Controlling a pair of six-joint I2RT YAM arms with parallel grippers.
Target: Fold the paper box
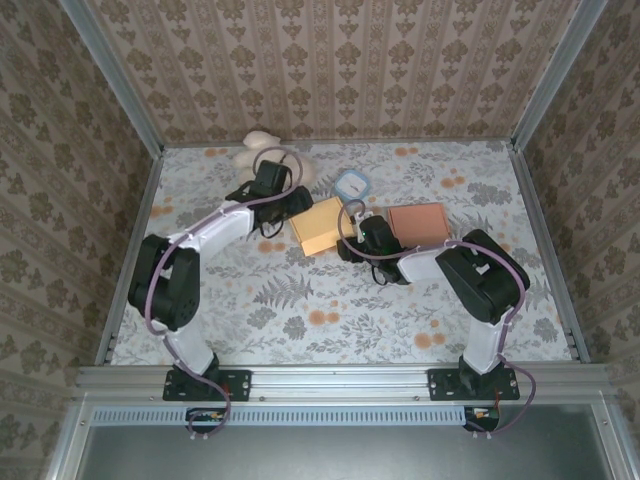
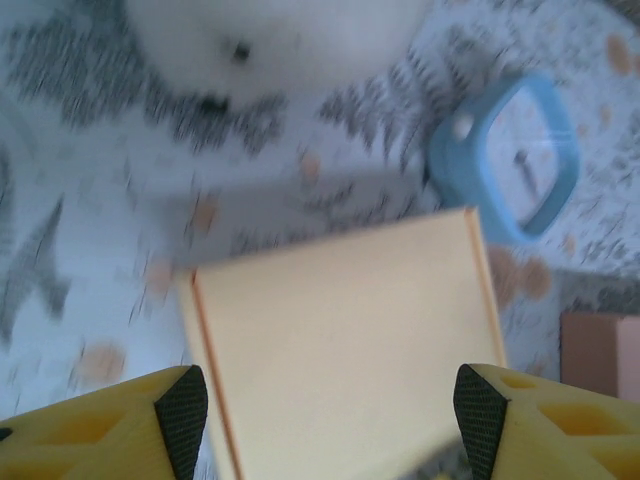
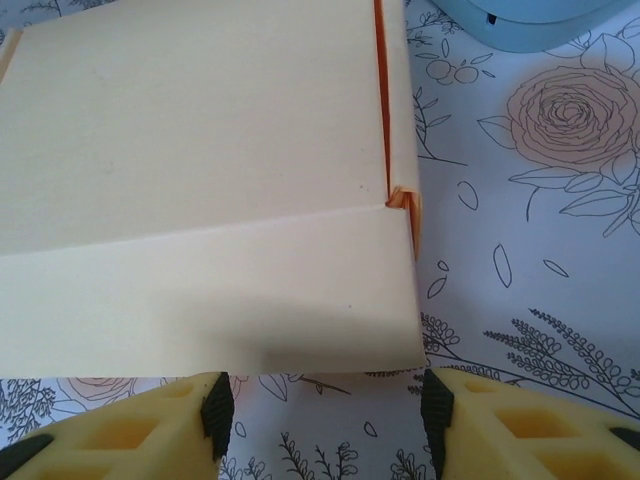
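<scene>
Folding looks close to finished: the paper box (image 1: 320,226) lies mid-frame in the top view, left of a brown box (image 1: 418,224) and below a blue clock (image 1: 352,185). Its lid is down and its front flap is bent over the near edge, with a small orange tab poking out at the flap's right corner in the right wrist view. The left gripper (image 2: 330,405) at the box's upper left and the right gripper (image 3: 326,410) at its lower right both have fingers spread apart, clamped on nothing. The next move, I judge, calls for one to steady the lid while the other presses flap and tab home.
</scene>
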